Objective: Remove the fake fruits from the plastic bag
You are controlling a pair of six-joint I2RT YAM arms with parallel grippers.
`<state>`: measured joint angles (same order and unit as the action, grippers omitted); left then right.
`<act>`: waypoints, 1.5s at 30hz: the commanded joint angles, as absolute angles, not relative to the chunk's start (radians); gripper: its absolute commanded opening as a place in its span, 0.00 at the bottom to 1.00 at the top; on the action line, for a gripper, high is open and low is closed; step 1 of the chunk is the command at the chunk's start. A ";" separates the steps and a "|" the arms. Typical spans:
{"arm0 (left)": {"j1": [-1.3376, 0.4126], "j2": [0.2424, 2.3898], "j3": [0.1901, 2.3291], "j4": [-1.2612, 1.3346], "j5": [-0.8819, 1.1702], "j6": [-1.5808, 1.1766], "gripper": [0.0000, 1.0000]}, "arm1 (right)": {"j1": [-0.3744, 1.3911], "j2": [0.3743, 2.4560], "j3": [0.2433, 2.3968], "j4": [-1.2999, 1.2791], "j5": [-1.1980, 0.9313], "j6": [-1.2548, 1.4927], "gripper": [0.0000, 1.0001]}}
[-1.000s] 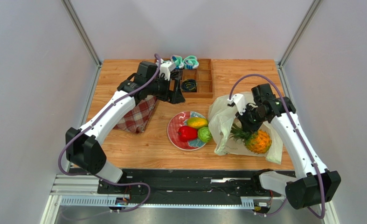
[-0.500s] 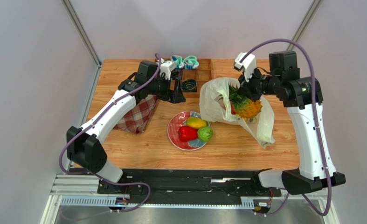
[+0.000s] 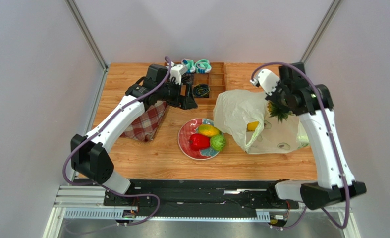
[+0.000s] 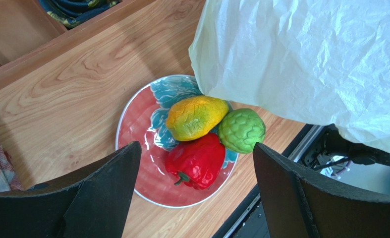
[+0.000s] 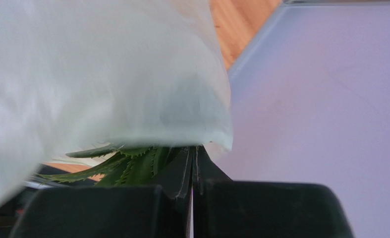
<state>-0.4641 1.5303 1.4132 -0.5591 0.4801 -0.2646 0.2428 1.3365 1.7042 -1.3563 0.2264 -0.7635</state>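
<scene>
The cream plastic bag [image 3: 239,111] hangs draped from my right gripper [image 3: 281,100] at the right of the table. That gripper [image 5: 194,148] is shut, its tips pinching the bag's film [image 5: 107,74]. The pineapple's green crown [image 3: 281,112] pokes out beside the fingers [image 5: 127,166]; its body is hidden. A yellow fruit [image 3: 252,126] shows in the bag's mouth. On the red plate [image 3: 184,139] lie a red pepper [image 4: 199,161], a yellow mango [image 4: 196,116] and a green round fruit [image 4: 241,130]. My left gripper [image 4: 195,148] hovers open above the plate [image 4: 137,124], holding nothing.
A red plaid cloth [image 3: 144,124] lies left of the plate, under my left arm. A wooden compartment tray [image 3: 215,84] at the back holds a dark item [image 3: 200,90], with teal-and-white socks [image 3: 195,64] behind it. Enclosure walls stand close on both sides.
My right gripper raised the bag and pineapple off the table, then carried them back and right. The bag now drapes over the pineapple's body. The left arm has not moved.
</scene>
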 commanded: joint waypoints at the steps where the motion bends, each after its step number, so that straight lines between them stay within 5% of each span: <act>1: -0.465 1.535 1.453 -0.543 0.488 -0.268 0.92 | 0.203 1.148 1.668 -1.395 0.399 -0.980 0.00; 5: -0.465 1.560 1.474 -0.543 0.502 -0.281 0.92 | 0.187 1.069 1.594 -1.348 0.402 -1.008 0.00; 8: -0.465 1.574 1.494 -0.548 0.508 -0.287 0.91 | 0.181 1.081 1.814 -1.460 0.133 -0.905 0.00; 14: -0.465 1.574 1.500 -0.558 0.506 -0.282 0.91 | 0.183 1.210 2.098 -1.531 -0.084 -0.720 0.00; 21: -0.465 1.549 1.485 -0.563 0.486 -0.261 0.92 | 0.181 1.050 1.560 -1.568 -0.219 -0.941 0.00; 28: -0.465 1.513 1.447 -0.571 0.451 -0.227 0.91 | 0.183 0.755 1.171 -1.646 -0.191 -1.383 0.39; 31: -0.465 1.514 1.437 -0.560 0.443 -0.222 0.92 | 0.184 0.733 1.059 -1.667 -0.230 -1.529 0.41; 35: -0.465 1.531 1.465 -0.574 0.437 -0.203 0.91 | 0.183 0.808 0.930 -1.620 -0.196 -1.641 0.30; 41: -0.465 1.537 1.456 -0.581 0.408 -0.178 0.91 | 0.183 0.986 0.882 -1.399 -0.147 -1.724 0.31; 45: -0.465 1.545 1.447 -0.584 0.400 -0.167 0.91 | 0.186 1.136 0.951 -1.381 -0.161 -1.741 0.48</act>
